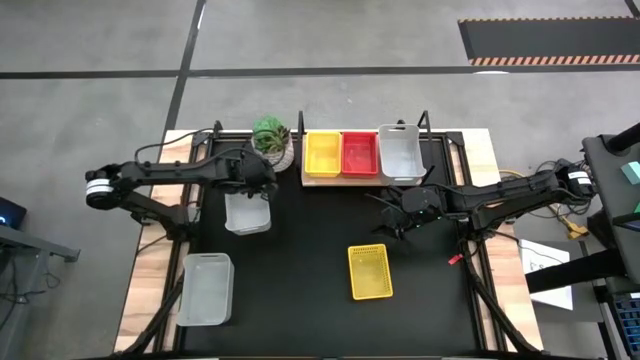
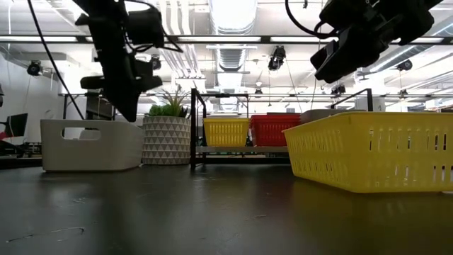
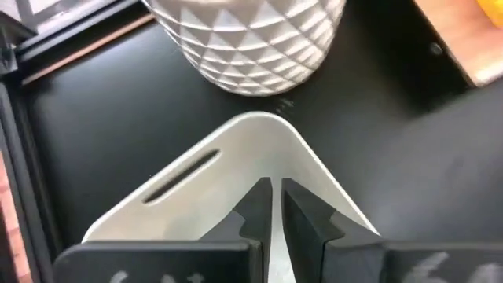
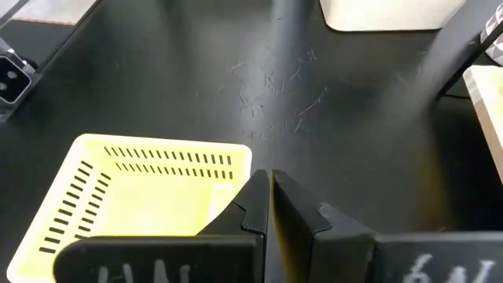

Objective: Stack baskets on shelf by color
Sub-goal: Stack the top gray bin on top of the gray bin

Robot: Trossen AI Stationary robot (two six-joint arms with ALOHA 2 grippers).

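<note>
On the shelf (image 1: 340, 181) at the table's far side sit a yellow basket (image 1: 322, 152), a red basket (image 1: 360, 152) and a grey-white basket (image 1: 400, 152) side by side. A second grey-white basket (image 1: 247, 212) rests flat on the table left of centre. My left gripper (image 3: 273, 208) hovers just over its far right corner (image 3: 259, 119), fingers together, with only a slit between them. A third grey-white basket (image 1: 205, 288) lies near the front left. A loose yellow basket (image 1: 369, 271) lies right of centre. My right gripper (image 4: 269, 196) hangs shut above the table, just beyond its far edge.
A white patterned plant pot (image 1: 272, 142) stands just left of the shelf, right behind the basket under my left gripper. Bare black tabletop (image 1: 310, 250) lies between the loose baskets. The shelf's black posts (image 2: 192, 127) rise at its ends.
</note>
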